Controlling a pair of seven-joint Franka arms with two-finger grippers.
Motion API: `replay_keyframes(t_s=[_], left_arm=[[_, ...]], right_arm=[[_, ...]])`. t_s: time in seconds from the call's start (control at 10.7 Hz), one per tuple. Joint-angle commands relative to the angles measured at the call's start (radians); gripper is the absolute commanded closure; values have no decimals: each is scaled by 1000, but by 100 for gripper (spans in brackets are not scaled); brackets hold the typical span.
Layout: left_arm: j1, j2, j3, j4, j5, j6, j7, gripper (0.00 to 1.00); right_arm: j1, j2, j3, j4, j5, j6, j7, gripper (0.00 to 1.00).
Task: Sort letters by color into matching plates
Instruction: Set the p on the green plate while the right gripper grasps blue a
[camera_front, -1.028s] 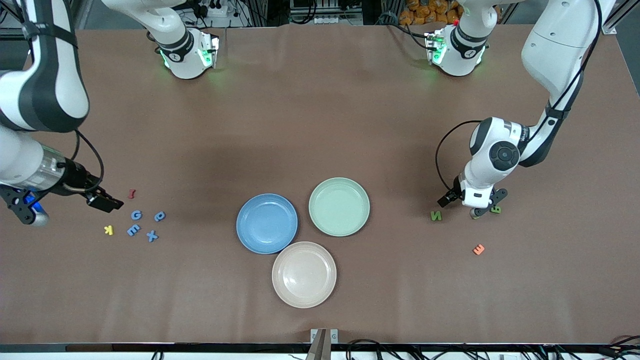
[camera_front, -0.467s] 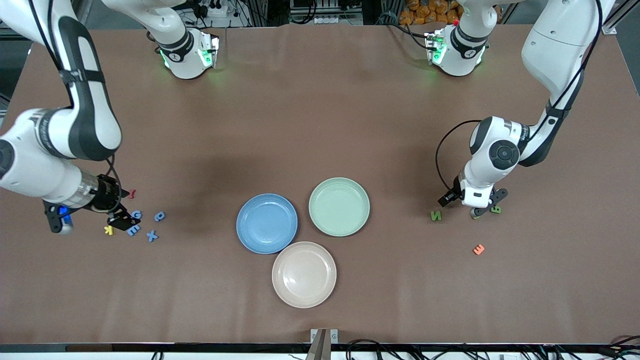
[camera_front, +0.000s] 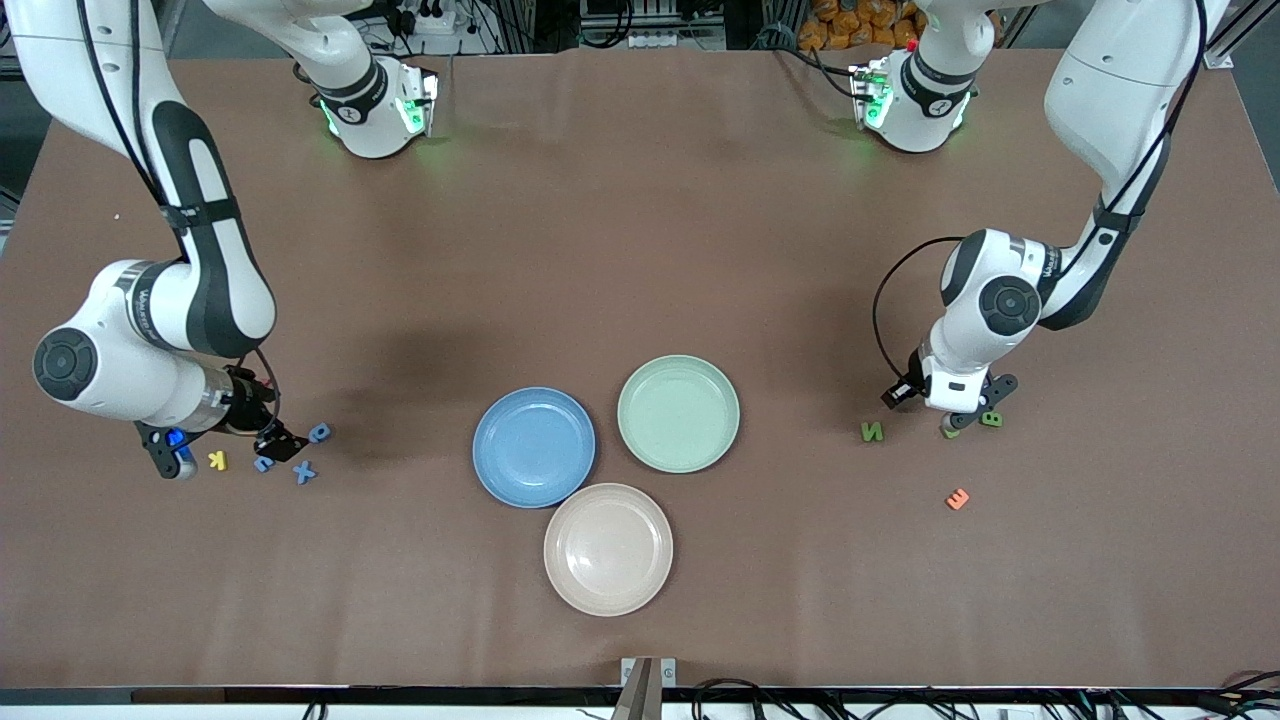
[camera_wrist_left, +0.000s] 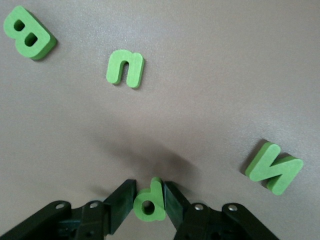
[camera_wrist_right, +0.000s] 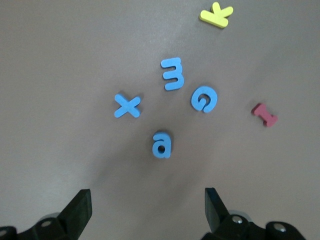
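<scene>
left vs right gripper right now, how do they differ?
The left gripper is shut on the green P; the right gripper is open and holds nothing.
The left gripper is low among the green letters at the left arm's end of the table; the right gripper hangs over the blue letters, with the blue a ahead of its spread fingers.
Both point down at the table.

We see the right gripper (camera_wrist_right: 147, 212) spread wide above the table near the blue a (camera_wrist_right: 162, 144). The blue X (camera_wrist_right: 127, 106), E (camera_wrist_right: 173, 74) and G (camera_wrist_right: 204, 98) lie near it, with a yellow K (camera_wrist_right: 216, 15) and red I (camera_wrist_right: 264, 114).
</scene>
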Motion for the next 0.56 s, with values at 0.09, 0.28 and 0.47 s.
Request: replay_keyframes(t_s=[0.09,0.28,0.47], left_arm=[[-2,-24,-16,3,33,5,-43,100],[-2,-24,-40,29,30,2,-47,100],[-2,-24,-53,50,30,-1,-72,100]], right_arm=[[-35,34,12,-21,16,84,-125,0],[-34,71,12,-23,18,156,-122,0],[-31,82,12,-41,22,188,-119,0]])
